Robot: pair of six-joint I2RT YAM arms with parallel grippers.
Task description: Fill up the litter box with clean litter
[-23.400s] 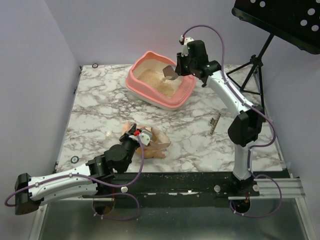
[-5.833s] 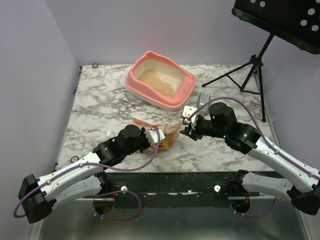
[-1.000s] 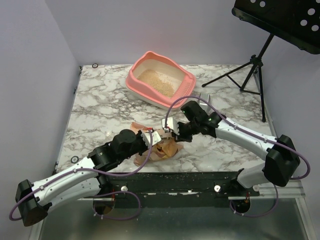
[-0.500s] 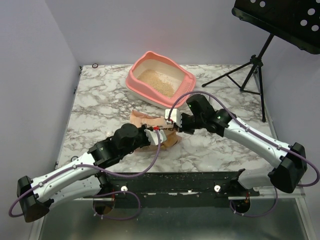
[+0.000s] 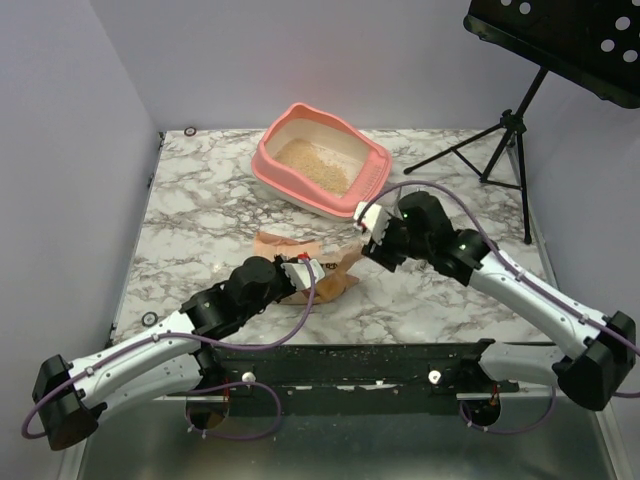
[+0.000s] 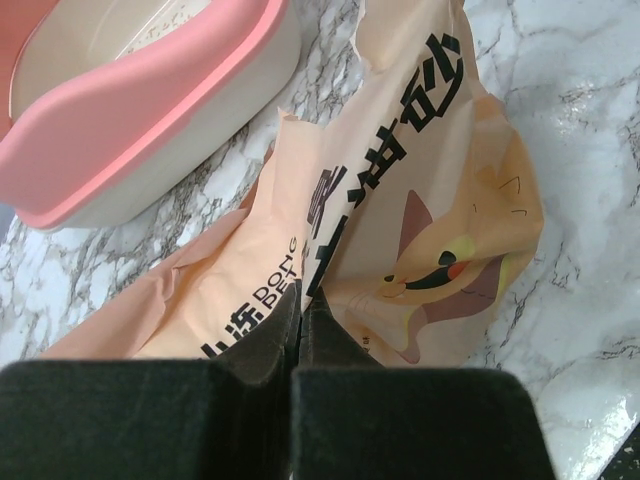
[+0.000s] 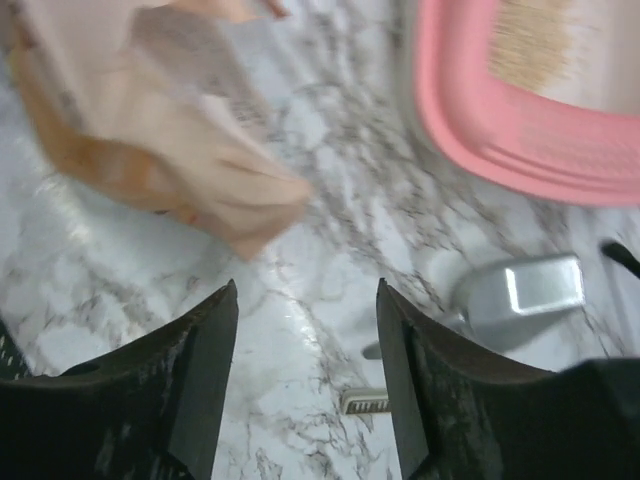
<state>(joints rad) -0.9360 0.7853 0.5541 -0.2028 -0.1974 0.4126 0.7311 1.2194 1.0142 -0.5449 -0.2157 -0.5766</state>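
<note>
The left claw [image 6: 300,325] pinches the crumpled peach printed litter bag [image 6: 420,200] on the marbled worktop [image 5: 200,220], likely to steady it, while the right claw [image 7: 306,292] hangs spread and empty beside it, near the salmon-pink plastic litter box [image 5: 262,162] thinly lined with fine beige litter [image 5: 312,166]

**Left jaws pinched on the bag, right jaws apart beside it**

The left arm lies low and stretched out, reaching the litter bag [image 5: 285,245] from its near left side. The left gripper [image 5: 305,272] has its jaws pressed together on a fold of the bag's near edge. The right arm comes in from the bag's right, elbow bent and wrist tipped downward. The right gripper [image 5: 372,228] hovers just off the bag's right end, jaws spread wide with nothing between them.
</note>
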